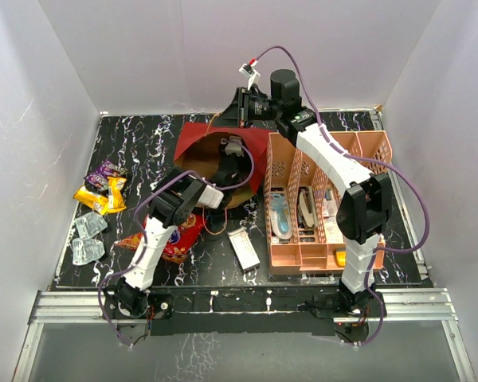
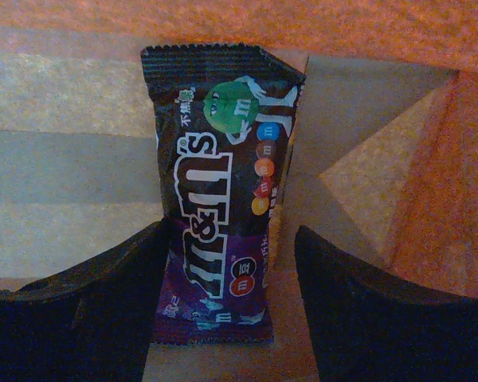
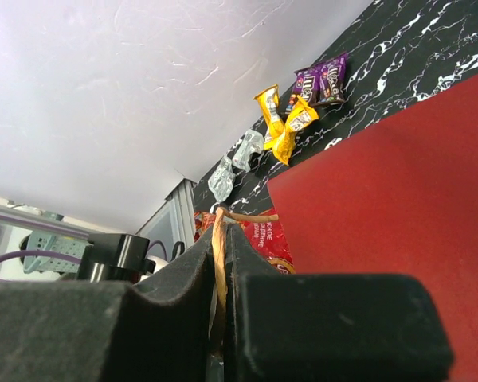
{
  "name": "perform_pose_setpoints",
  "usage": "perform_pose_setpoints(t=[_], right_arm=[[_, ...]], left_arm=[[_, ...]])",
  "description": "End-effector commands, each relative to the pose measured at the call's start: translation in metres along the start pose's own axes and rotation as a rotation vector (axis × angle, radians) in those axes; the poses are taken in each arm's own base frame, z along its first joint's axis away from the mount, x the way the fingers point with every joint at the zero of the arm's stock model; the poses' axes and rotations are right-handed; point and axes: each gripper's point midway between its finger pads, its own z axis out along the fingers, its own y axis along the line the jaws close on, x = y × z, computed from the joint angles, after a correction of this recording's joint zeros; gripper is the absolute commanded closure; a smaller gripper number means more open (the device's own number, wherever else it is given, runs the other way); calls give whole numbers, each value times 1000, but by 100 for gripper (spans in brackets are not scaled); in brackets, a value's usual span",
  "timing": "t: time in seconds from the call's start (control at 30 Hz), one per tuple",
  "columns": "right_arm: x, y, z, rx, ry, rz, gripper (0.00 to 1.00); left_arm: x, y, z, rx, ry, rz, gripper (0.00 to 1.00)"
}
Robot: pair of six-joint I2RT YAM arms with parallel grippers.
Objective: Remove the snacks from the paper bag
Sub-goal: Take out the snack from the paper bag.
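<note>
The dark red paper bag lies on its side, its brown mouth facing the arms. My left gripper reaches inside it. In the left wrist view that gripper is open around a purple M&M's packet lying on the kraft lining, with a gap showing at the right finger. My right gripper is shut on the bag's tan cord handle at the bag's far edge. Outside lie the large red snack bag, purple packets, orange-yellow packets and clear wrappers.
A pink slotted rack filled with stationery stands right of the bag. A small white box lies in front between bag and rack. White walls close in the black marbled table on three sides.
</note>
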Motion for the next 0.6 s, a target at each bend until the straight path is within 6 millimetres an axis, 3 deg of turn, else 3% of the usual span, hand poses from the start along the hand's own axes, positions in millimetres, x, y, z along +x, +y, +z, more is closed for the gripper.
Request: perform_pose_setpoints(t=[0.0, 0.07, 0.23, 0.4, 0.57], right_arm=[[-21, 26, -2, -45, -34, -79, 92], [-21, 26, -2, -41, -34, -81, 92], [-20, 26, -3, -36, -32, -87, 92], [-20, 21, -1, -24, -36, -94, 92], [-24, 15, 3, -13, -47, -100, 92]], left_arm=[[-15, 23, 16, -127, -65, 79, 38], [-16, 30, 22, -158, -70, 111, 41], [-21, 42, 23, -168, -70, 140, 58], [-43, 37, 6, -117, -101, 131, 78], [-58, 27, -23, -34, -71, 57, 83]])
